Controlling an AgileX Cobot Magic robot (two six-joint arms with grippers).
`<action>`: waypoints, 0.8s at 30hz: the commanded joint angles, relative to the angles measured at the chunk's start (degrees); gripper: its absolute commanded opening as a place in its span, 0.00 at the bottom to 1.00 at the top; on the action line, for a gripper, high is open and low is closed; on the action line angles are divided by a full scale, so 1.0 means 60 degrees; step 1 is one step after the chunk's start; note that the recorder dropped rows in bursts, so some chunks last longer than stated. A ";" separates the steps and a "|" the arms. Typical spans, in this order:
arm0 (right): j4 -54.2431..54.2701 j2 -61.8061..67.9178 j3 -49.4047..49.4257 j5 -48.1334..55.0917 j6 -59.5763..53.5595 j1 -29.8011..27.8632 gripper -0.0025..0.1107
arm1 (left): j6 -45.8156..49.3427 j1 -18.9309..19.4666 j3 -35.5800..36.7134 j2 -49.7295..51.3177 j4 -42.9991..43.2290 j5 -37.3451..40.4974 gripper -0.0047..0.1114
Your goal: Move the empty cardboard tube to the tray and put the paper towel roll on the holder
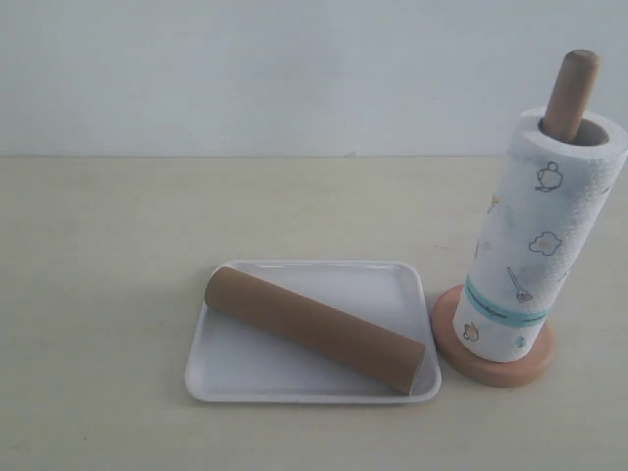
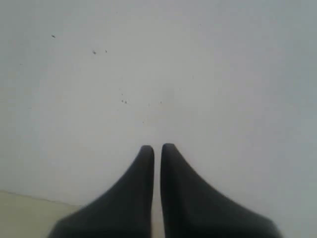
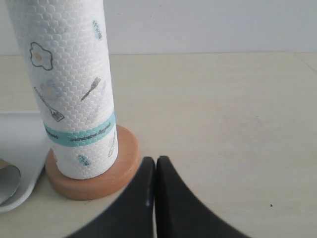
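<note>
The brown cardboard tube (image 1: pixel 314 331) lies slantwise inside the white tray (image 1: pixel 294 388). To the tray's right the paper towel roll (image 1: pixel 535 255) stands upright on the wooden holder (image 1: pixel 491 365), whose dowel pokes out of the roll's top. The right wrist view shows the roll (image 3: pixel 69 84) on the holder's disc base (image 3: pixel 99 181), with a tray corner (image 3: pixel 22 148) beside it and the tube's open end (image 3: pixel 7 181) at the frame edge. My right gripper (image 3: pixel 155 161) is shut and empty, held well above the table. My left gripper (image 2: pixel 157 148) is shut, facing a blank white wall. Neither gripper appears in the exterior view.
The beige table (image 1: pixel 108 245) stretches left of the tray and behind it to a white wall (image 1: pixel 294 69). Bare tabletop (image 3: pixel 223 109) lies beyond the right gripper.
</note>
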 commanded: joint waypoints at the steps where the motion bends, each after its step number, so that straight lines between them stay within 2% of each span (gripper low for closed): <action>1: 0.0031 -0.0040 -0.0012 -0.0023 0.0000 -0.0056 0.02 | -0.0652 0.0484 0.0504 -0.1640 -0.0039 -0.0180 0.08; 5: 0.0031 -0.0040 -0.0012 -0.0023 0.0000 -0.0056 0.02 | -0.0652 0.0484 0.0504 -0.2665 -0.0613 -0.0434 0.08; 12: 0.0031 -0.0040 -0.0012 -0.0023 0.0000 -0.0056 0.02 | -0.1071 0.0484 0.0504 -0.3561 -0.3436 -0.1753 0.08; 14: 0.0031 -0.0040 -0.0012 -0.0023 0.0000 -0.0056 0.02 | -0.0134 0.0484 0.0504 -0.3632 -0.3729 -0.1839 0.08; 16: 0.0031 -0.0040 -0.0012 -0.0023 0.0000 -0.0056 0.02 | 0.3693 0.0484 0.0504 -0.3632 -0.4536 -0.1100 0.08; 18: 0.0031 -0.0040 -0.0012 -0.0023 0.0000 -0.0056 0.02 | 0.8812 0.0484 0.0522 -0.3632 -0.7440 0.0109 0.08; 20: 0.0031 -0.0040 -0.0012 -0.0023 0.0000 -0.0056 0.02 | 1.2254 0.0484 0.0522 -0.3632 -1.0310 0.1086 0.08; 21: 0.0031 -0.0040 -0.0012 -0.0023 0.0000 -0.0056 0.02 | 1.3847 0.0484 0.0522 -0.3632 -1.1086 0.1641 0.08; 24: 0.0031 -0.0040 -0.0012 -0.0023 0.0000 -0.0056 0.02 | 1.6108 0.0484 0.0522 -0.3632 -1.1362 0.2514 0.08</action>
